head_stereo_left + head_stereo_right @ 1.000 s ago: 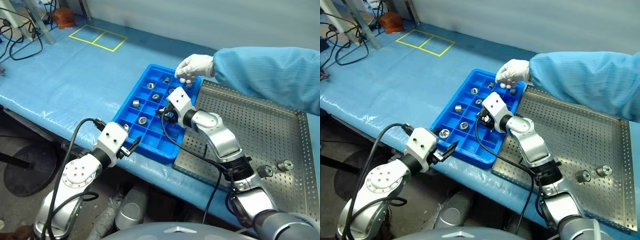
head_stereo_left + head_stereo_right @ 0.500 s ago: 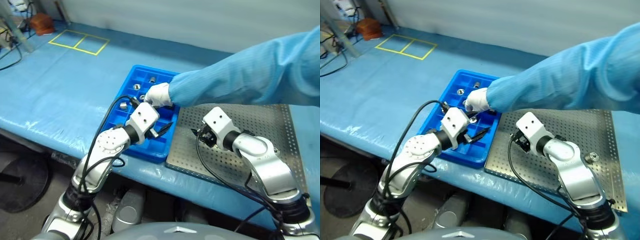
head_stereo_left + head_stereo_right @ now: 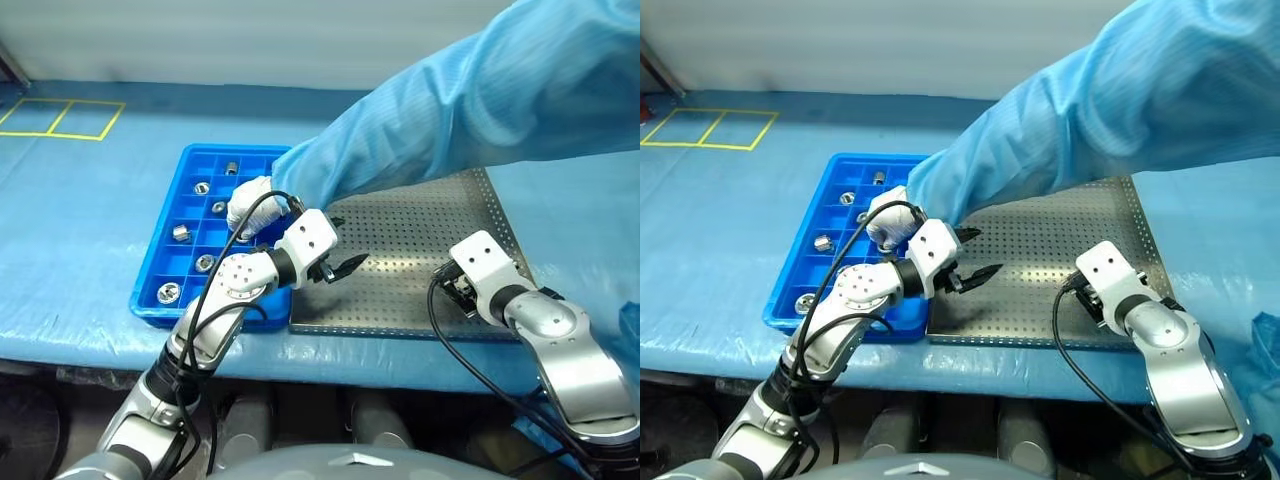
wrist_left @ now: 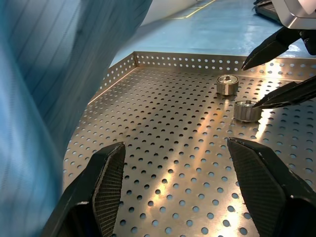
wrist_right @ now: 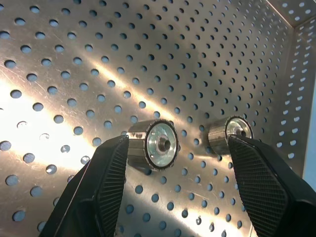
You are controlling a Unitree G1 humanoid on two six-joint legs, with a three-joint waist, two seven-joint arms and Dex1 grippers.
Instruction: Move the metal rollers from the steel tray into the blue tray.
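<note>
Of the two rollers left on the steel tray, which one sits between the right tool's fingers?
The roller facing the camera lies between the open right tool fingers; the other roller sits beside one finger, nearer the steel tray rim.

steel tray (image 4: 163, 128): bare metal, perforated, brushed and scratched, with bright streaky glare.
metal rollers (image 5: 153, 144): polished silver metal, mirror-bright end faces, finely ribbed around the sides.
blue tray (image 3: 172, 205): moulded plastic, smooth, slightly glossy.
left gripper (image 4: 177, 185): black fingers, matt, with cross-hatched textured pads.
right gripper (image 5: 177, 182): the same matt black, with ridged pads.
sleeve (image 3: 450, 110): thin light-blue cloth with fine stripes, matt.
glove (image 3: 248, 205): white and smooth.
table cover (image 3: 80, 240): blue sheet, wrinkled, with a soft sheen.
</note>
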